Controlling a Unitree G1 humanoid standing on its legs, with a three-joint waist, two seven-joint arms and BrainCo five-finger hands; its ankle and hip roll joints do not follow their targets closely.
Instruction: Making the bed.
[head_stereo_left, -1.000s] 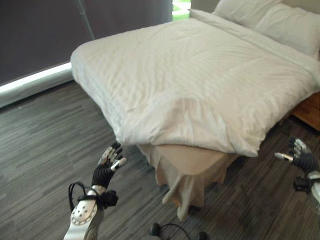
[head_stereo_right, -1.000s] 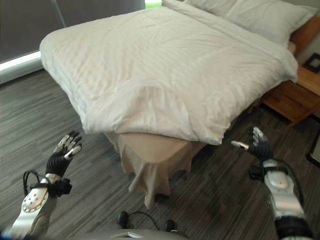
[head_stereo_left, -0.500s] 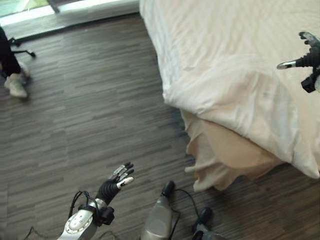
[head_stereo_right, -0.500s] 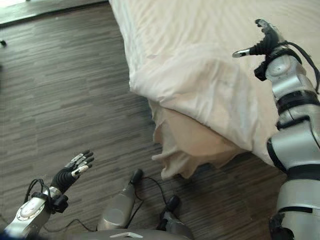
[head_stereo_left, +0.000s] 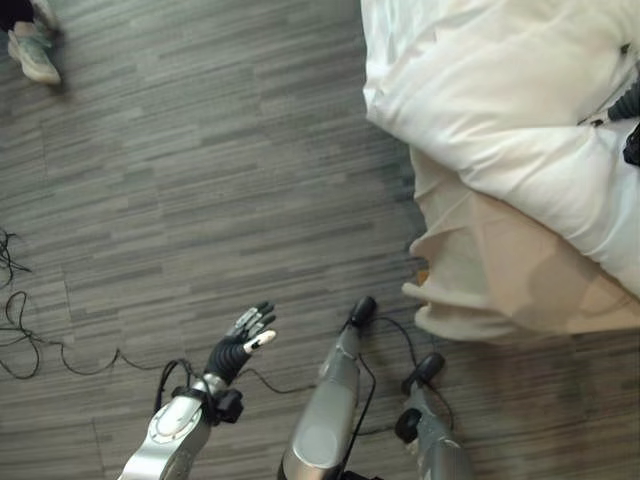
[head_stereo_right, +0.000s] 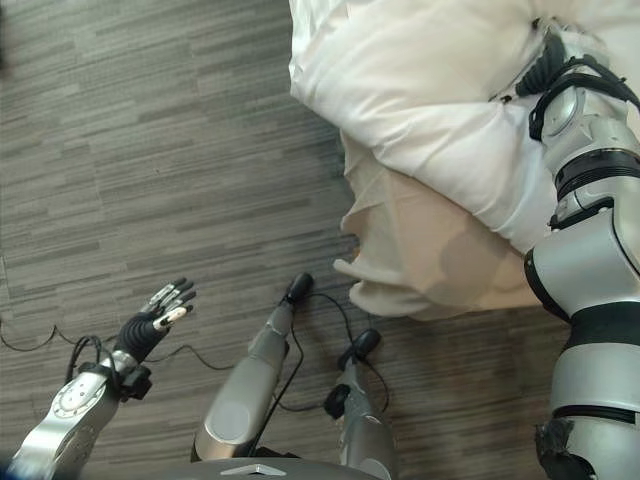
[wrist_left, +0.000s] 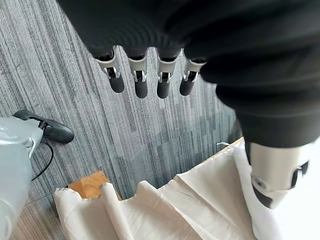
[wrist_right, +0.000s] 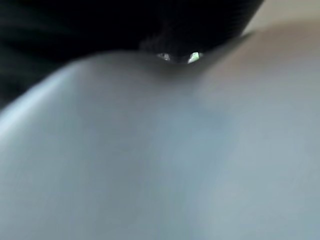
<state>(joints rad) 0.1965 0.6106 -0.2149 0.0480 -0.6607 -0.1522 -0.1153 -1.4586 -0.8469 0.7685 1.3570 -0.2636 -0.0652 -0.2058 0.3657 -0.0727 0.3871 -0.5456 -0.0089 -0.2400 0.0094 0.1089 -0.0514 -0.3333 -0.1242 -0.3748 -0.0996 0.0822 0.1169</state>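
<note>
From here the white duvet covers the bed, but its corner sits rumpled above the exposed beige skirt, so tidying remains. My left hand hangs released over the floor; my right hand rests on the duvet, grip unreadable.

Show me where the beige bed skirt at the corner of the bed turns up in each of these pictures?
Left eye view: bed skirt at right, hanging below the white duvet.
Right eye view: right of centre, under the same duvet.
Left wrist view: along the lower edge, past the left hand.
Right wrist view: too close against pale cloth to tell.
Shared landmark: the grey plank floor.
</note>
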